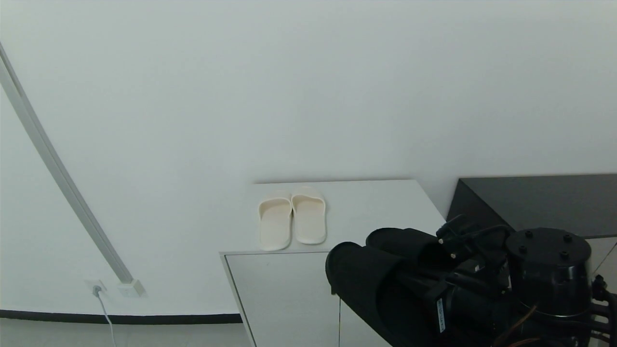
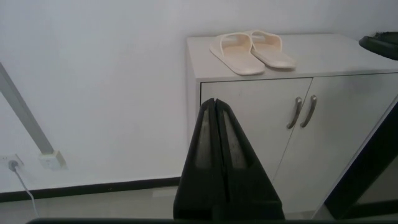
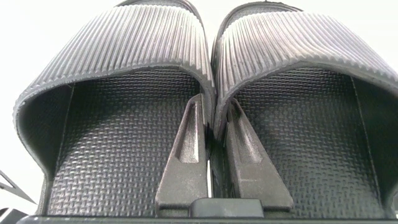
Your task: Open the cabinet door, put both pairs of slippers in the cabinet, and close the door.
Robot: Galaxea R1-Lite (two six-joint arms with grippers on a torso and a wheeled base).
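A: Where is the black pair [image 3: 124, 124]?

B: In the right gripper [image 3: 214, 109]; its fingers are almost together, pinching the two touching inner side walls, so one grip carries both slippers; they are held in the air in front of the cabinet [image 1: 381, 202].

A: And the doors [image 2: 249, 118]?

B: Both look shut, with the paired handles [image 2: 302, 112] at the middle seam; the left gripper [image 2: 215, 106] is in front of the left door, fingers pressed together on nothing.

A: So what does the step call for?

B: I'd judge the left must part its fingers and take a handle; swing that door wide; keep the black pair out of its arc; the pinch is thin, so avoid jolts; the cream pair [image 1: 292, 218] lies side by side on the top.
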